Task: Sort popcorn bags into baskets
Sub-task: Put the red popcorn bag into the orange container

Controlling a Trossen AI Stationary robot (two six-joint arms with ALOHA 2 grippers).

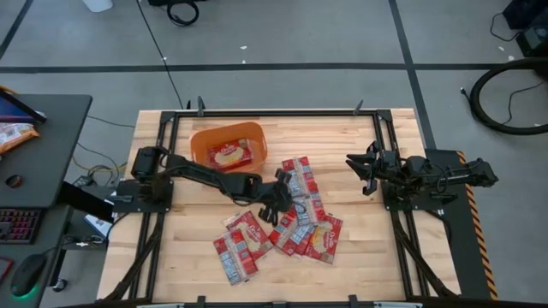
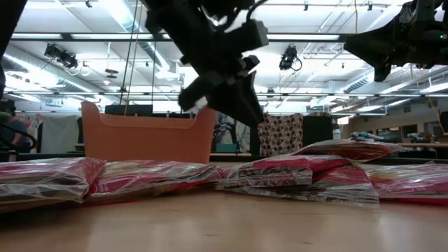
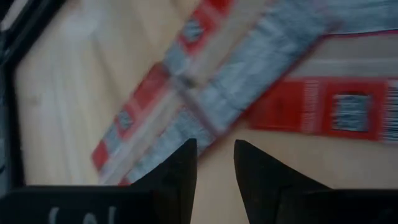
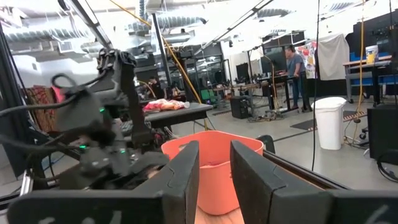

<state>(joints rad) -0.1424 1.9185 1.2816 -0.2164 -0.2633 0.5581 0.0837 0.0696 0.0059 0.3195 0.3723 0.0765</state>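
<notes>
Above the red popcorn bags [image 1: 291, 218], no label readable, the left tool [image 1: 276, 208] hangs slightly parted, empty.

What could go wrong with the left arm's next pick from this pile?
The popcorn bags overlap in a loose pile, so the left gripper, hovering over them with a small gap between its fingers, may pinch two at once or drag neighbours. The bags look flat and slippery, so a grip could slide off on the way to the orange basket, which already holds one bag. The right gripper waits clear, raised at the table's right.
</notes>
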